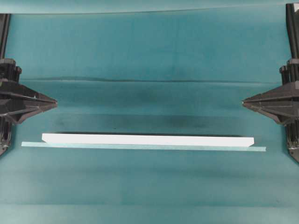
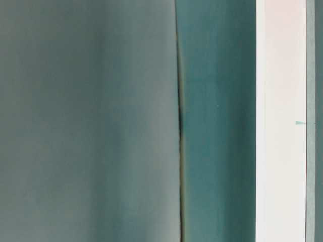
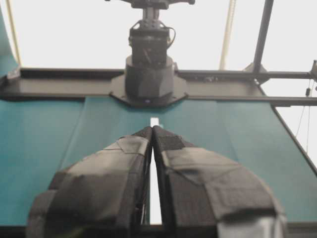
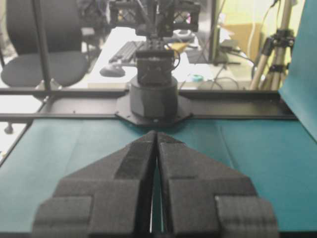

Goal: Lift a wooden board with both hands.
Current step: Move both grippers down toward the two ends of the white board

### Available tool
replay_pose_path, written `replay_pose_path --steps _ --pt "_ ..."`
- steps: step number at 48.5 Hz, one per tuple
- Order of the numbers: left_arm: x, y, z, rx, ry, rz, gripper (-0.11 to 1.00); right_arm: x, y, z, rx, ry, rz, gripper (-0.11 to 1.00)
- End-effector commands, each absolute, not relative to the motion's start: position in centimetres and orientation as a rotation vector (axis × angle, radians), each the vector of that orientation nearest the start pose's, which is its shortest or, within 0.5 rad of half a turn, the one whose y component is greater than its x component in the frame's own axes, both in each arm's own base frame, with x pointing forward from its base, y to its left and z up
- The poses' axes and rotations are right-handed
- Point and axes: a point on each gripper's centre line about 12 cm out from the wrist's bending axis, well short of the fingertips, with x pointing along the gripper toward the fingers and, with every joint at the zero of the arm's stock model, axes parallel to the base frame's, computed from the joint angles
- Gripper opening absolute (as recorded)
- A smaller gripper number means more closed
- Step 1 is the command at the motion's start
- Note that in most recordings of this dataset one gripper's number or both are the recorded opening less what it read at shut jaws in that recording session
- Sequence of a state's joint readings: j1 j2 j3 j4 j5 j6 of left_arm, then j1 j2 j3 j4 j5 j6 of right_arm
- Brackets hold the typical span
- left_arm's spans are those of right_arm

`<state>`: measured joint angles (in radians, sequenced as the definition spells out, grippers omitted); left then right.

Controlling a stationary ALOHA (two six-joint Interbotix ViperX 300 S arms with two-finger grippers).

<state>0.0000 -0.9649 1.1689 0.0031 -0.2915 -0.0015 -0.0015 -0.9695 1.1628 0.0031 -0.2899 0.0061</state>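
The wooden board (image 1: pixel 147 139) across the lower middle of the overhead view is plain white, with a thin pale teal strip (image 1: pixel 140 147) along its lower edge. The table cloth (image 1: pixel 149 56) is deep teal with darker smudges near the centre. At the left and right edges, the left gripper (image 1: pixel 55 101) and right gripper (image 1: pixel 244 101) are black.
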Motion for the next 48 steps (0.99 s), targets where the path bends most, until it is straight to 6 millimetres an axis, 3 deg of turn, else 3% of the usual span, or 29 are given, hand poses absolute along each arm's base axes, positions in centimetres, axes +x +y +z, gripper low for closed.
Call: replay_pose_path --steps 1,10,30,48 --pt "21.5 0.4 29.4 -0.043 -0.010 0.020 0.14 20.3 -0.3 29.6 0.034 -0.074 -0.018 0.10" --pt "23.4 0.5 29.7 -0.067 0.110 0.025 -0.02 21.4 -0.6 29.1 0.193 0.106 -0.044 0.01" --pt "26.0 0.7 29.8 -0.116 0.427 0.052 -0.02 24.0 -0.1 27.6 0.300 0.603 -0.060 0.01" --pt "28.7 0.7 27.7 -0.122 0.711 0.072 -0.02 27.1 0.1 25.1 0.307 0.916 -0.077 0.01"
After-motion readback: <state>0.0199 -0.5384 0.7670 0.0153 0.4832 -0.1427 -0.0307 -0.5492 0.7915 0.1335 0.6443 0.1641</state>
